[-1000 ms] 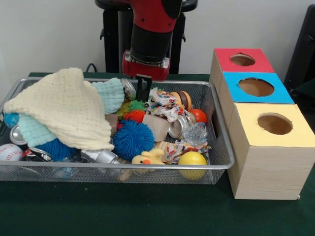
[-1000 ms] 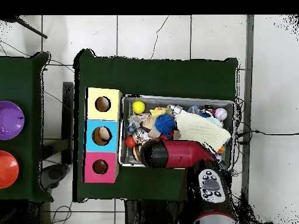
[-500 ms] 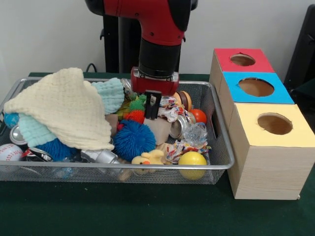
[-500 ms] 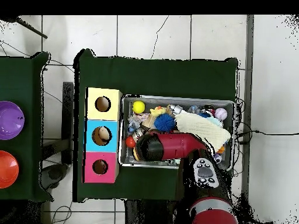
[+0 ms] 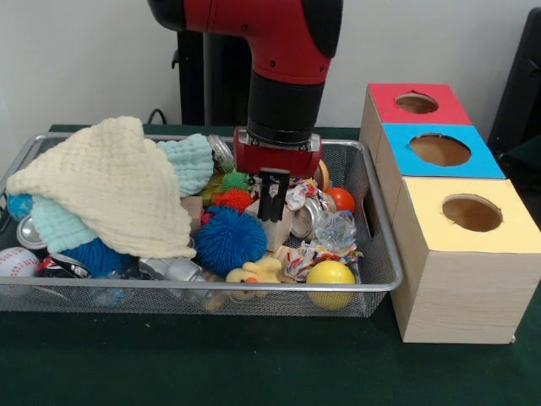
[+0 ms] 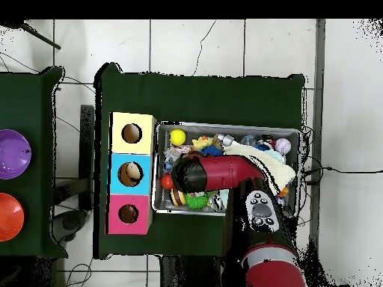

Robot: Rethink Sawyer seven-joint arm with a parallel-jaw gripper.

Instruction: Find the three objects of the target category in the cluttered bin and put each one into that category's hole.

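A wire mesh bin holds a jumble of toys, cloths and cans. My gripper hangs down into its middle, fingers open a little, their tips at a tan wooden block. Just right of it lie a blue spiky ball and a red-and-green spiky ball. A rope toy, a silver can and an orange ball lie to its left. Three boxes stand beside the bin, with a red-topped hole, a blue-topped hole and a yellow-topped hole. From overhead the arm hides the gripper.
A cream cloth over a teal cloth fills the bin's right half. Near the front rim sit a yellow ball, a rubber duck and a baseball. A purple bowl and an orange bowl stand on a neighbouring table.
My gripper has moved forward and to the right in the front view, from the back rim to the tan block.
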